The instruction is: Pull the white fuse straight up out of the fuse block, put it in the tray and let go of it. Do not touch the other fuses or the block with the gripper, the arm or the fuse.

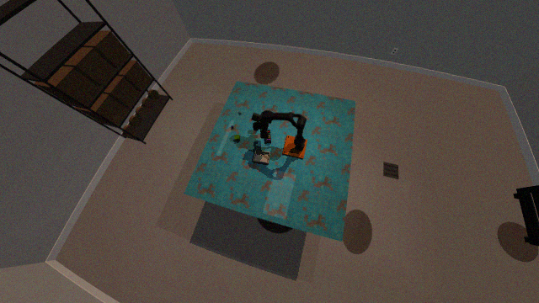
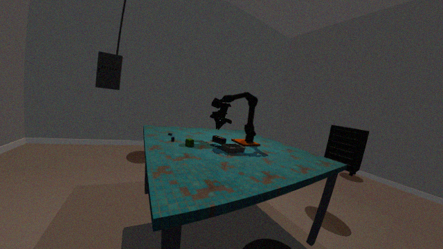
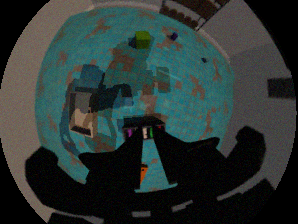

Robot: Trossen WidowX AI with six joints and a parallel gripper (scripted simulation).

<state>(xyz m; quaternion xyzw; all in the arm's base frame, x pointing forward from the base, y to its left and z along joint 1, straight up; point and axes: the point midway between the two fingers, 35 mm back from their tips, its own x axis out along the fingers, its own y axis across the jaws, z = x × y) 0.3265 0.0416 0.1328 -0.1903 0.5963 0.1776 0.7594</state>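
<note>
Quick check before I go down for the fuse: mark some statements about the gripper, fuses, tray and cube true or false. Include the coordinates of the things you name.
1. The gripper [image 1: 264, 135] [image 2: 218, 128] [image 3: 147, 128] is above the fuse block [image 1: 269, 141] [image 2: 219, 140] [image 3: 143, 124]. True.
2. The white fuse [image 3: 145, 132] is in the tray [image 1: 261, 162] [image 2: 233, 151] [image 3: 82, 132]. False: it is in the fuse block.
3. The gripper's fingers are clamped on the green fuse [image 3: 151, 132]. False: they stand slightly apart, holding nothing.
4. The white fuse sits between the magenta fuse [image 3: 130, 132] and the green fuse. True.
5. The green cube [image 1: 237, 137] [image 2: 190, 142] [image 3: 143, 39] is inside the tray. False: it is on the table, apart from the tray.
</note>
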